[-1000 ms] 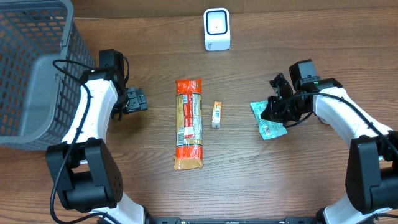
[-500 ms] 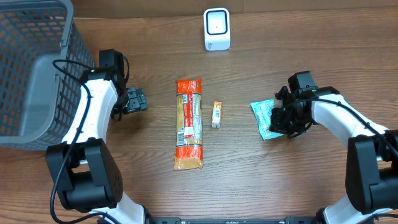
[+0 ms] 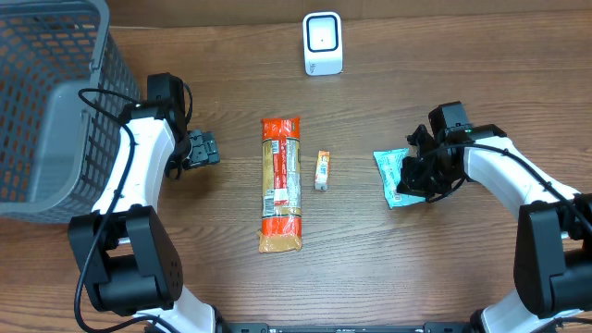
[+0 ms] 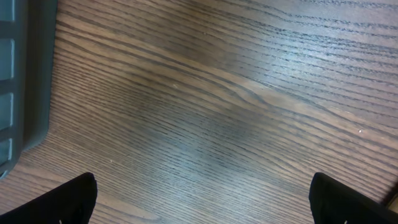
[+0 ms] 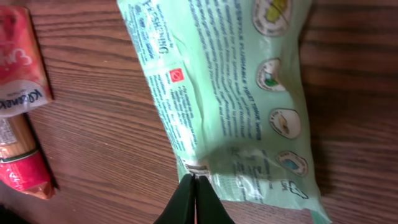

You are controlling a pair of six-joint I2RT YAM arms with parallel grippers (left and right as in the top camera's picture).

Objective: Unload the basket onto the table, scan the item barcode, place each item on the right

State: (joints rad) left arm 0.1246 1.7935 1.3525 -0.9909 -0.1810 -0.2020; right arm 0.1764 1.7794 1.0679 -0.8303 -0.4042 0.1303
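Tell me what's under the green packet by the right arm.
Only the wooden table shows around the green packet, which lies flat on it. Anything beneath is covered. The right fingers, shut, meet its edge.

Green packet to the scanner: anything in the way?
Nothing visible. Bare table lies between the green packet and the scanner; the small box and long orange pack sit off to the side of that line.
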